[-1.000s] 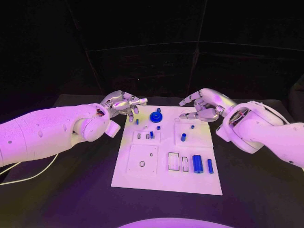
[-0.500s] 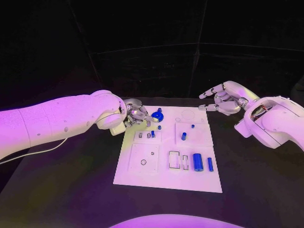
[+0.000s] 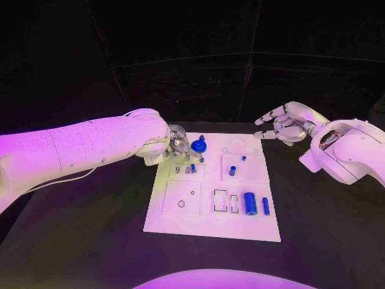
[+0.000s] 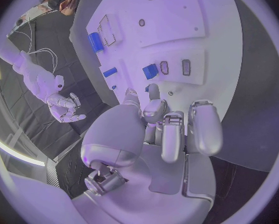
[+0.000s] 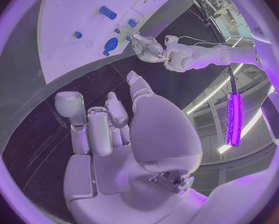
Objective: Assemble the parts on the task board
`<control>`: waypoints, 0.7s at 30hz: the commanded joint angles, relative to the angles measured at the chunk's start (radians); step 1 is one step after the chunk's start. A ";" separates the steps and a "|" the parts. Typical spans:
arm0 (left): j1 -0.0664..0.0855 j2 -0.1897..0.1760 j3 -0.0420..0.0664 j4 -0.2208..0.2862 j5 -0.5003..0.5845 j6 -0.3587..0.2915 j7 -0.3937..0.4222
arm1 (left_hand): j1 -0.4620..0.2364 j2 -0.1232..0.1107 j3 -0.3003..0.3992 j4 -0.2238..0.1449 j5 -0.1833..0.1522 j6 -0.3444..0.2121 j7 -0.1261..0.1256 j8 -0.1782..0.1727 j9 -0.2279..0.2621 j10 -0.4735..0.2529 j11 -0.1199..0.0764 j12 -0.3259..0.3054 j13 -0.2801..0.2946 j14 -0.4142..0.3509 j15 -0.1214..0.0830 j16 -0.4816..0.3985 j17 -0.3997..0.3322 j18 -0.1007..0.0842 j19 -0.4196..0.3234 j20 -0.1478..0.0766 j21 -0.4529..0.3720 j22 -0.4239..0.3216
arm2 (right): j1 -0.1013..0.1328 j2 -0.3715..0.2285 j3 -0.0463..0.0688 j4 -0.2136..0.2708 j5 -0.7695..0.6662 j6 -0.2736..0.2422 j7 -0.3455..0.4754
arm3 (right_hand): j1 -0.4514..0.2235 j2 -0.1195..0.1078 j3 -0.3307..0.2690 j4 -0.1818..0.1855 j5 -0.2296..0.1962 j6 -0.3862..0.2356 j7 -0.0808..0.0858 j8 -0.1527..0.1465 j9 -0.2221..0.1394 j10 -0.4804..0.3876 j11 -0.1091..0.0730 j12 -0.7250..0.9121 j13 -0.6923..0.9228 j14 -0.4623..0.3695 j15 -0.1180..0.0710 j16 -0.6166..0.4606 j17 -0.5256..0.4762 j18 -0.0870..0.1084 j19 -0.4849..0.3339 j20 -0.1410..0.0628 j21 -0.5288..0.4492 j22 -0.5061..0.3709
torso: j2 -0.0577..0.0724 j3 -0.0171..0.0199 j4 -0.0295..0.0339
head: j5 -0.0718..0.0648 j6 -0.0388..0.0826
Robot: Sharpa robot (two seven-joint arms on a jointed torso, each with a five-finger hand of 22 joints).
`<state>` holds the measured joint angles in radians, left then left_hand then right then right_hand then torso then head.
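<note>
The white task board (image 3: pixel 212 223) lies mid-table. On it I see a blue round knob (image 3: pixel 198 146) at the top, short blue pegs (image 3: pixel 231 171) in the middle and two blue cylinders (image 3: pixel 251 206) lower right. My left hand (image 3: pixel 178 147) hangs over the board's upper left, just beside the knob, with its fingers (image 4: pixel 174 134) curled in. A sliver of blue shows between thumb and fingertip in the left wrist view; whether it is held I cannot tell. My right hand (image 3: pixel 282 129) hovers beyond the board's upper right corner, fingers (image 5: pixel 96 129) apart, holding nothing.
Empty recesses (image 3: pixel 220 201) and small holes dot the board's lower half. Black table (image 3: pixel 80 241) surrounds the board on all sides. My thick left forearm (image 3: pixel 80 150) spans the table's left side.
My left hand has come in from the board's top left edge to a spot over the board beside the knob. My right hand has drawn back from the board's top to beyond its right corner.
</note>
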<state>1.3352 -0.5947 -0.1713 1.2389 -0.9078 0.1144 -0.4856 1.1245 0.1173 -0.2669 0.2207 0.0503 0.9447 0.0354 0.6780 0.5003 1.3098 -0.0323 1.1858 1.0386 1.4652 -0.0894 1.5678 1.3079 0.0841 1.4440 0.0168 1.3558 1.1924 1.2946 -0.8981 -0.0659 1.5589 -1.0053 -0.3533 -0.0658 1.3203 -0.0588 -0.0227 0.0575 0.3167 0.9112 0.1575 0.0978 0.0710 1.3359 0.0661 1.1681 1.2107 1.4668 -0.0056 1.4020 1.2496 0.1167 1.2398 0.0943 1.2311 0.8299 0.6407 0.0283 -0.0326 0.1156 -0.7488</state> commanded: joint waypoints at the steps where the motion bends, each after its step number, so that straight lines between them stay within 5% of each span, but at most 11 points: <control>1: 0.003 0.012 -0.001 -0.011 -0.037 0.051 -0.030 | -0.007 -0.001 -0.002 0.005 -0.001 -0.008 -0.001 0.008 0.004 0.006 -0.003 0.005 0.002 0.106 -0.005 0.003 0.263 -0.015 0.008 -0.002 0.004 0.002 | 0.003 0.004 0.001 -0.002 0.007 0.014 -0.015 | 0.005 0.000 -0.008 0.002 0.012 0.004 -0.003 0.005 -0.001 -0.004 -0.002 -0.004 -0.002 0.033 -0.009 -0.006 0.000 0.018 -0.004 -0.002 -0.008 -0.003 | 0.002 -0.0021 0.0028 | -0.002 -0.001; 21: 0.003 0.056 -0.016 -0.051 -0.039 0.104 -0.038 | 0.007 -0.002 -0.007 0.004 0.000 -0.023 0.000 0.017 0.017 0.001 -0.002 0.004 -0.002 0.106 -0.005 0.003 0.263 -0.013 0.003 -0.002 0.000 -0.005 | 0.003 0.015 0.001 -0.015 0.009 -0.002 -0.010 | 0.011 -0.002 -0.013 0.009 0.031 -0.004 -0.002 0.006 -0.002 -0.028 -0.002 -0.039 -0.035 0.028 -0.009 -0.026 -0.026 0.026 -0.021 -0.003 -0.040 -0.054 | 0.001 -0.0018 0.0037 | 0.002 -0.015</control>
<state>1.3358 -0.5407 -0.1871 1.1893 -0.9379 0.1887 -0.5153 1.1245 0.1173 -0.2726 0.2263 0.0503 0.9288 0.0372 0.6916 0.5165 1.3097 -0.0322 1.1893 1.0380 1.4652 -0.0893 1.5677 1.3077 0.0842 1.4439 0.0168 1.3558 1.1893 1.2950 -0.8845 -0.0659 1.5435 -1.0003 -0.3498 -0.0785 1.3203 -0.0588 -0.0311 0.0659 0.3437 0.9111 0.1576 0.0978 0.0699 1.3145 0.0624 1.1344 1.1765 1.4667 -0.0056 1.3793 1.2246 0.1326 1.2254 0.0943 1.1952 0.7770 0.6415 0.0257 -0.0302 0.1192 -0.7628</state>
